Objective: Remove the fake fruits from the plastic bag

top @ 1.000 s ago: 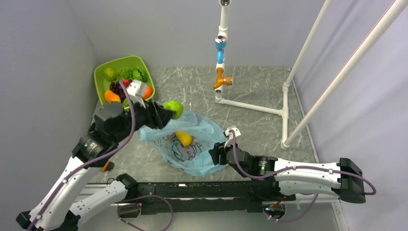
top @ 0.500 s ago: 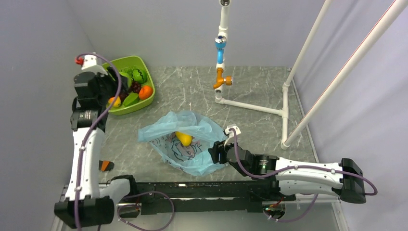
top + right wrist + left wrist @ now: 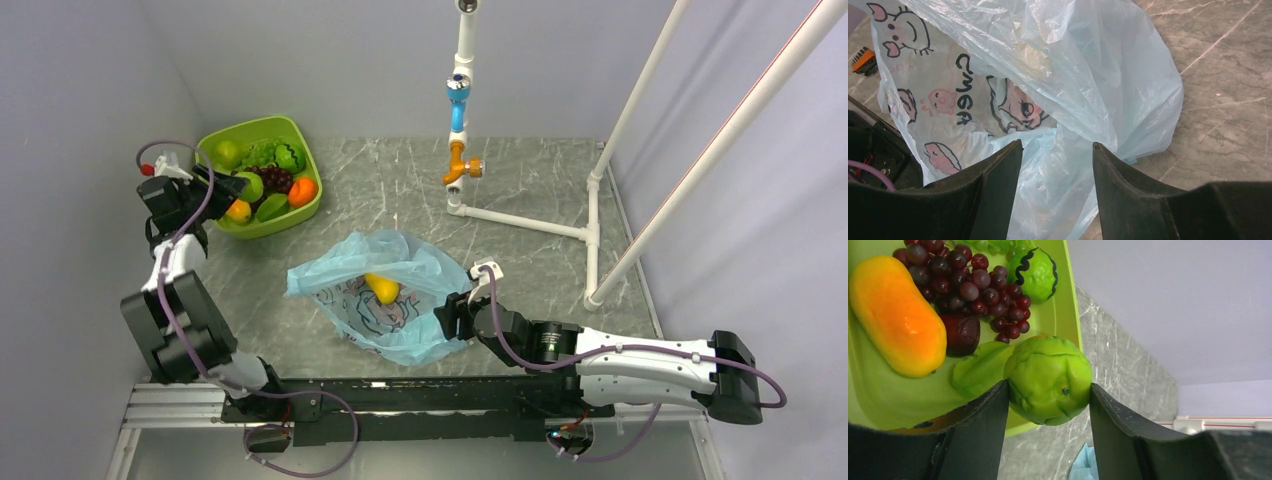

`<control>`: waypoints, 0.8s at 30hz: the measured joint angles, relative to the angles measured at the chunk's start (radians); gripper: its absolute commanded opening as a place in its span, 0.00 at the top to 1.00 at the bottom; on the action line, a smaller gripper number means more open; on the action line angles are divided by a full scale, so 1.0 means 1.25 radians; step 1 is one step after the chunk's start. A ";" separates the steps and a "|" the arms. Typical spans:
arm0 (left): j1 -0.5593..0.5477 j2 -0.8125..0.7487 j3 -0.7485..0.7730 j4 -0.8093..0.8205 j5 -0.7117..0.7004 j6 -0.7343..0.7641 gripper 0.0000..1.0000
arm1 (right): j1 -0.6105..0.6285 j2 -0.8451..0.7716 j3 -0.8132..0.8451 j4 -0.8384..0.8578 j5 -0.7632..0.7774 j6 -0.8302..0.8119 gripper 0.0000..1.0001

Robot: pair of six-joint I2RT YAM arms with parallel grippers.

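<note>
The plastic bag (image 3: 420, 265), thin, light blue and printed with cartoon pigs and dark lettering, lies crumpled on the grey marbled surface (image 3: 520, 190). A yellow lemon (image 3: 382, 288) shows in the bag's open mouth, near its middle. The right hand (image 3: 455, 318) sits at the bag's near right edge. In the wrist view its two fingers (image 3: 998, 190) stand apart with loose folds of the blue film bunched between them. The film is not pinched, so this hand is released, though I cannot tell whether the fingers press down on the bag. Well apart from the bag, to its far left, stands a lime-green tub (image 3: 250, 124). The left hand (image 3: 232, 186) hangs over the side of the tub turned away from the bag and is clenched on a green fruit (image 3: 1048, 375). This fruit is round and wrinkled, and both fingers touch its sides, holding it above the tub's contents. In the tub below it lie a dark purple grape bunch (image 3: 968, 285), a long orange-yellow fruit (image 3: 898, 322), a dark red fruit (image 3: 962, 334), a green ball with a dark wavy band (image 3: 1037, 272) and a flat green piece (image 3: 980, 372). Beyond the bag and to its right, a white pipe frame (image 3: 520, 220) rests on the surface.
</note>
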 measured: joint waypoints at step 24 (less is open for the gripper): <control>-0.024 0.211 0.072 0.202 0.143 -0.186 0.04 | -0.007 0.047 0.050 -0.018 -0.021 0.016 0.44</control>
